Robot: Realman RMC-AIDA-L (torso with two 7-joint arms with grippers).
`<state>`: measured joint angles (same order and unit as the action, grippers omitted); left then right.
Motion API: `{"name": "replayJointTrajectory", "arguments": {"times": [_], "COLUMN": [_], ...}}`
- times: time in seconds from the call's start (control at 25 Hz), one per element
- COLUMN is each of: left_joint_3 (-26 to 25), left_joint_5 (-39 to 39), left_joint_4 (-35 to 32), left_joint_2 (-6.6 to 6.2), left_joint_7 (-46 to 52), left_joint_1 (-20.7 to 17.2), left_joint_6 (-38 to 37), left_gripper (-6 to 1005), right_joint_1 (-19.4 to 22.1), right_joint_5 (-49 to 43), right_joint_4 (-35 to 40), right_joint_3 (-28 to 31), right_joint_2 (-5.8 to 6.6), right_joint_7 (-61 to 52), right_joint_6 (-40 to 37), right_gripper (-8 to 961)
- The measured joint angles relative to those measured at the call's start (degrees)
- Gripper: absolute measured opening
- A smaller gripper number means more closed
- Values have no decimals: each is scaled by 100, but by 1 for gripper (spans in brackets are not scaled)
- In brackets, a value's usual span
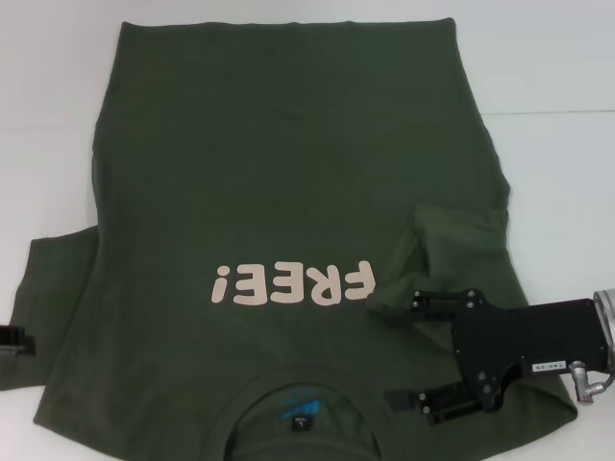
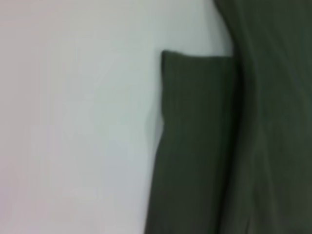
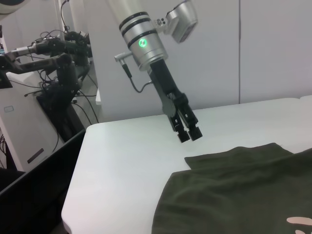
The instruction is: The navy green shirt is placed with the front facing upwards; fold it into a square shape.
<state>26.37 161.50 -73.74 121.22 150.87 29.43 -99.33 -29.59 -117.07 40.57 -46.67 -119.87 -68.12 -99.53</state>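
The navy green shirt (image 1: 279, 163) lies spread on the white table (image 1: 557, 67), front up, with its pink "FREE!" print (image 1: 293, 284) and its blue-labelled collar (image 1: 298, 413) toward me. The sleeve on the right (image 1: 456, 245) is folded in onto the body. The left sleeve (image 2: 195, 146) lies flat. My right gripper (image 1: 430, 350) hovers open over the right shoulder, next to that folded sleeve, holding nothing. My left gripper (image 3: 188, 134) hangs open just above the bare table beyond the left sleeve (image 3: 234, 156); in the head view only a sliver of the left gripper (image 1: 13, 338) shows.
Bare white table (image 3: 126, 161) surrounds the shirt. Past the table's left edge in the right wrist view stand a black bin (image 3: 34, 190) and a rack of cabled equipment (image 3: 53, 63).
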Motion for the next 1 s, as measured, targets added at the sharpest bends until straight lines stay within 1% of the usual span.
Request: {"name": "replayJointTrajectory", "arguments": {"times": [0.28,0.48,0.76,1.0], "left_joint_3": [-7,-5,-1,0], "left_joint_5": [149,156,182,194], "left_joint_4": [306,368,615,650], "left_joint_2": [-22,-29,-29,-28], "left_joint_7": [16,26,29,21], "left_joint_1": [41,53,71,72], "left_joint_6": [228,316,467,536], "left_gripper": [880,876,871,866], "right_joint_1": [-51,-70,-86,-122], "right_joint_5": [0,4,-5,-5], "right_joint_4": [-63,-63,-61,-81], "right_joint_3": [-4,-9,-9,-9], "right_joint_2": [0,0,0,-5], "right_joint_7": [33,28,15,11], "right_joint_6": [22,22,41,84], "right_gripper": [931,931,932,932]}}
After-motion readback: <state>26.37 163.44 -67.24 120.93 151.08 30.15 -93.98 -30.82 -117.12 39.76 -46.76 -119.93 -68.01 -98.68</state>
